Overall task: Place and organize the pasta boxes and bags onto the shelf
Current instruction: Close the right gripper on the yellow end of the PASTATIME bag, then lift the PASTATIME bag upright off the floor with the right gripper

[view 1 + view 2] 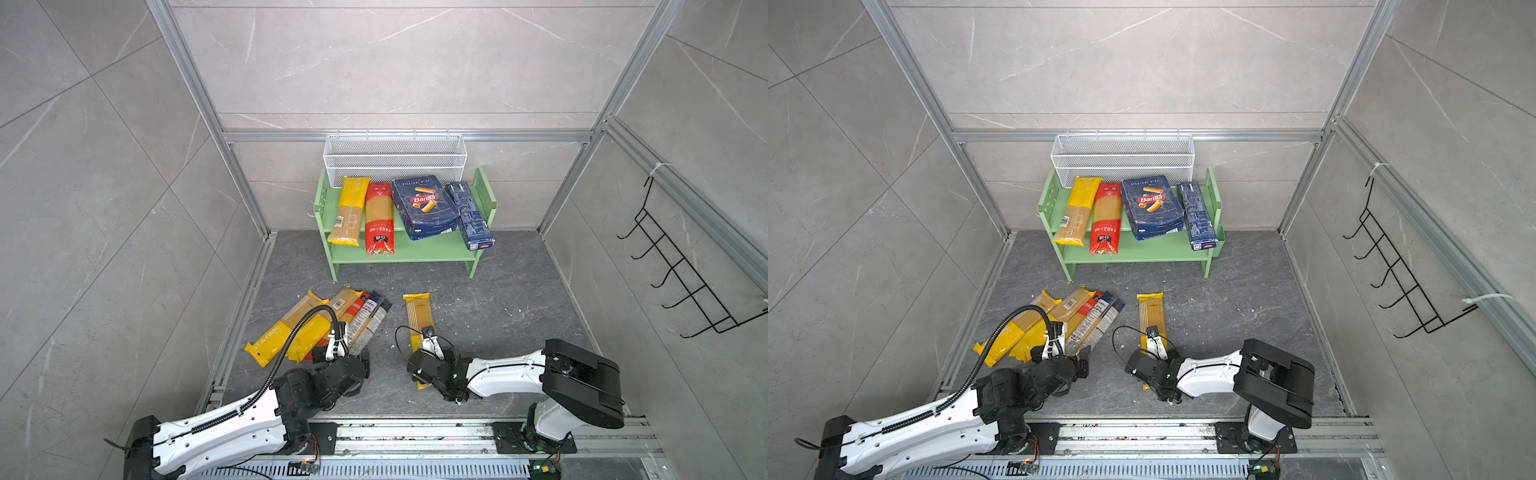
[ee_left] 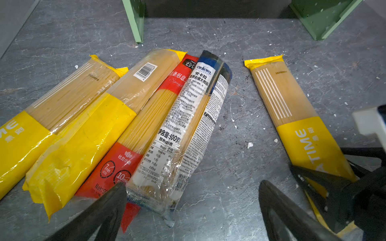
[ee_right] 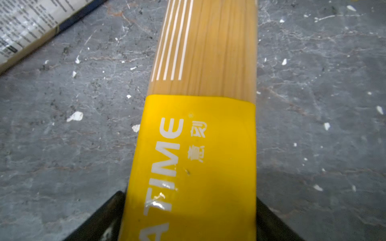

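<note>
Heap of bags point(image 2: 146, 125) lies near yellow bag point(image 1: 419, 316) about to be clasped by right tool point(image 3: 189, 198).

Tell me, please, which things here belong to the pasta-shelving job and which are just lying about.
Job: green shelf; Barilla rigatoni box; narrow blue box; yellow spaghetti bag and red spaghetti bag on the shelf; four-bag pile on the floor; lone PASTATIME bag.
Just there: white wire-mesh basket; black wire hook rack.
</note>
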